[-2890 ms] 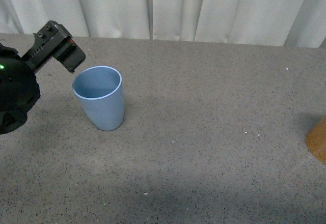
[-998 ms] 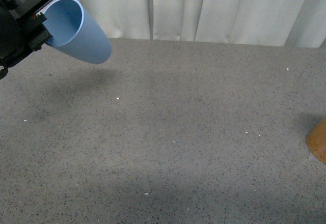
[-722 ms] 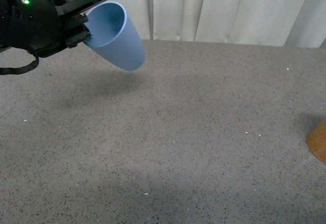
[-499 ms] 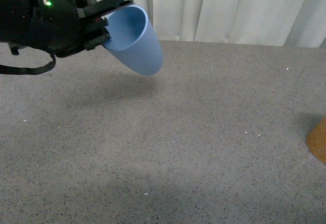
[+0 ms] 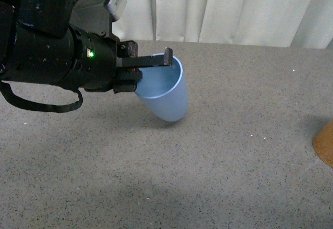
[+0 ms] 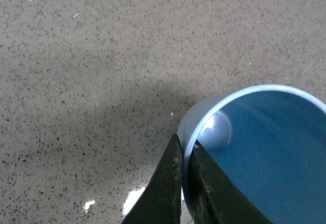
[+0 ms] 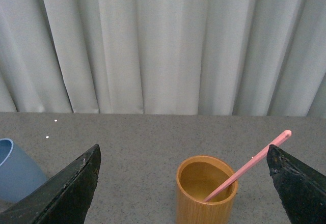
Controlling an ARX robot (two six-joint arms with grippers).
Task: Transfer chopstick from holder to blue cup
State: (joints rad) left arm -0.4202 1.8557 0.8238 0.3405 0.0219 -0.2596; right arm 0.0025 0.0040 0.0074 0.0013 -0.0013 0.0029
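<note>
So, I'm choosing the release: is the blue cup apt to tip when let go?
Likely, if released as is: the blue cup leans, and its base is narrower than its mouth. It seems light and stiff, since the left gripper holds it by a pinch on the rim alone.

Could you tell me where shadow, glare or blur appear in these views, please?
Front view: faint shadow beneath the cup. Left wrist view: glare inside the cup, broad shadow beside it, left claw soft. Right wrist view: evenly lit, sharp.
</note>
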